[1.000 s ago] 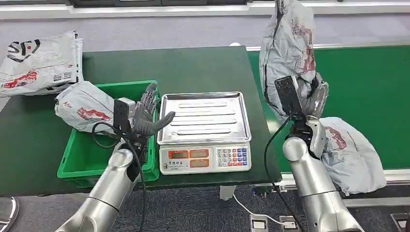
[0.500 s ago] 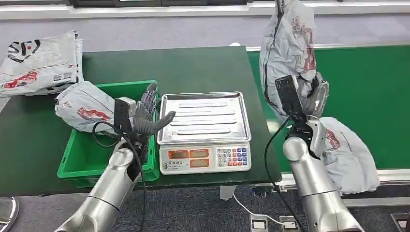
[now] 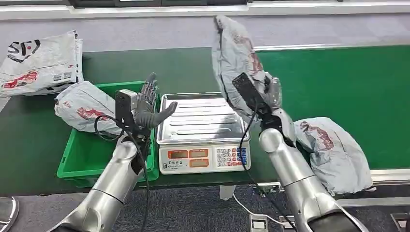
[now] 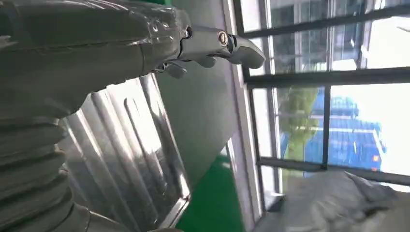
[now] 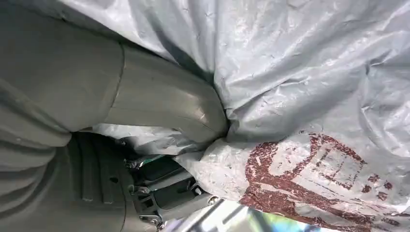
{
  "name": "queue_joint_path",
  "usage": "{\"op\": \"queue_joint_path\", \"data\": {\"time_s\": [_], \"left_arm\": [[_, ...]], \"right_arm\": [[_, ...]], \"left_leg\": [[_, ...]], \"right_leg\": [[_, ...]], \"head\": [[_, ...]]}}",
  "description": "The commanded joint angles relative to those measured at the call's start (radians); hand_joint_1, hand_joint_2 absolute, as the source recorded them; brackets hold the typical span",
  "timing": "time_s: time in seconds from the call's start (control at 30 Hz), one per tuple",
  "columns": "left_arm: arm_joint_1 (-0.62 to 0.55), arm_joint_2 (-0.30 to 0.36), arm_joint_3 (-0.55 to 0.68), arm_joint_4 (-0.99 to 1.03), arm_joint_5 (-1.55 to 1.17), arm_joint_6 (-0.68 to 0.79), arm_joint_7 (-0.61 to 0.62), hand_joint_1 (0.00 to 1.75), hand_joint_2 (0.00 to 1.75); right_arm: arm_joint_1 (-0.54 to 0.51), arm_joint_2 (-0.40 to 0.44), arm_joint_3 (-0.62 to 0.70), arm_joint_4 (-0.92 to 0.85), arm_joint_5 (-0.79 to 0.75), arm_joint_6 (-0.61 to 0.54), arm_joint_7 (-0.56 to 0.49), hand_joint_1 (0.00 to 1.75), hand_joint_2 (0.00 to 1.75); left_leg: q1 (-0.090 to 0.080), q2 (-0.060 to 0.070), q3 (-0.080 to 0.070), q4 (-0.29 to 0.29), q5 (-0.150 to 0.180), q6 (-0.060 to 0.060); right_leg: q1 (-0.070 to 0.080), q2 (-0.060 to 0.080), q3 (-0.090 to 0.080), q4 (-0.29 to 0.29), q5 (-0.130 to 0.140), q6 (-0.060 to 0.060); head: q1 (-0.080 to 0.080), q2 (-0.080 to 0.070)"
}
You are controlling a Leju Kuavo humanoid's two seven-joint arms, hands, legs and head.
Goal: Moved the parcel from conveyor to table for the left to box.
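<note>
My right hand (image 3: pixel 267 93) grips a grey plastic parcel with red print (image 3: pixel 234 58), held upright above the right edge of the steel scale tray (image 3: pixel 203 118). In the right wrist view the thumb (image 5: pixel 164 104) presses into the crinkled parcel (image 5: pixel 309 96). My left hand (image 3: pixel 147 108) hovers open with fingers spread, between the green box (image 3: pixel 82 154) and the tray's left edge. The left wrist view has the left hand's thumb (image 4: pixel 222 43) over the ribbed tray (image 4: pixel 130 159). One grey parcel (image 3: pixel 84 106) lies across the box's far left corner.
A second grey parcel (image 3: pixel 333 152) lies on the green conveyor (image 3: pixel 348 82) at its near edge, right of my right arm. A white and grey bag (image 3: pixel 41 60) sits at the table's far left. The scale's keypad front (image 3: pixel 205 157) faces me.
My right arm has swung left, carrying the parcel from over the conveyor to above the scale's right side. My left hand rose slightly. The conveyor parcel shifted a little left.
</note>
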Motion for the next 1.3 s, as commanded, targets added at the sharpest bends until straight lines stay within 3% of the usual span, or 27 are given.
{"op": "queue_joint_path", "data": {"time_s": [0.03, 0.13, 0.87, 0.9, 0.93, 1.1, 1.27, 1.3], "left_arm": [[-0.029, 0.026, -0.033, 0.024, -0.019, 0.125, -0.018, 0.00, 1.75], [-0.005, 0.033, -0.039, -0.007, -0.014, 0.141, -0.012, 0.00, 1.75], [0.019, 0.029, -0.042, -0.028, -0.001, 0.180, -0.023, 0.00, 1.75], [0.021, 0.027, -0.040, -0.031, -0.002, 0.193, -0.026, 0.00, 1.75], [0.026, 0.028, -0.038, -0.036, 0.001, 0.197, -0.028, 0.00, 1.75], [0.057, 0.039, -0.046, -0.080, -0.016, 0.217, -0.042, 0.00, 1.75], [0.032, 0.035, -0.082, -0.082, -0.062, 0.257, -0.067, 0.00, 1.75], [0.009, 0.030, -0.101, -0.064, -0.073, 0.255, -0.057, 0.00, 1.75]], "right_arm": [[-0.069, 0.081, 0.159, 0.410, -0.190, 0.313, -0.008, 1.75, 1.75], [-0.065, 0.079, 0.175, 0.457, -0.213, 0.273, -0.048, 1.75, 1.75], [-0.049, 0.061, 0.190, 0.415, -0.220, 0.291, -0.002, 1.75, 1.75], [-0.050, 0.060, 0.193, 0.419, -0.217, 0.292, 0.007, 0.33, 1.75], [-0.048, 0.060, 0.196, 0.422, -0.215, 0.291, 0.012, 0.00, 1.75], [-0.001, 0.065, 0.135, 0.374, -0.297, 0.218, -0.082, 0.00, 1.75], [0.063, 0.045, 0.062, 0.203, -0.455, 0.140, -0.274, 0.00, 1.75], [0.078, 0.054, 0.023, 0.158, -0.542, 0.144, -0.348, 0.00, 1.75]], "left_leg": [[0.001, 0.002, 0.002, -0.001, -0.001, 0.000], [0.001, 0.002, 0.005, -0.003, 0.000, 0.000], [0.001, -0.003, 0.003, -0.002, 0.000, 0.001], [0.001, -0.002, 0.003, -0.003, 0.001, 0.001], [0.001, -0.003, 0.003, -0.002, 0.000, 0.001], [0.001, -0.002, 0.004, -0.004, 0.001, 0.001], [0.001, -0.005, 0.001, -0.001, 0.000, 0.000], [0.001, -0.005, 0.001, -0.001, 0.001, 0.001]], "right_leg": [[0.001, 0.002, 0.002, -0.001, 0.000, 0.000], [0.001, 0.002, 0.004, -0.003, 0.000, 0.000], [0.000, -0.003, 0.004, -0.003, 0.000, 0.000], [0.000, -0.003, 0.004, -0.004, 0.000, 0.000], [0.000, -0.003, 0.004, -0.003, 0.000, 0.000], [0.000, -0.003, 0.005, -0.004, 0.001, 0.000], [0.000, -0.005, 0.003, -0.002, 0.000, 0.000], [0.000, -0.005, 0.003, -0.002, -0.001, 0.000]], "head": [[0.000, 0.000], [0.000, 0.000], [0.000, 0.000], [0.000, 0.000], [0.000, 0.000], [0.000, 0.000], [0.000, 0.000], [0.000, 0.000]]}}
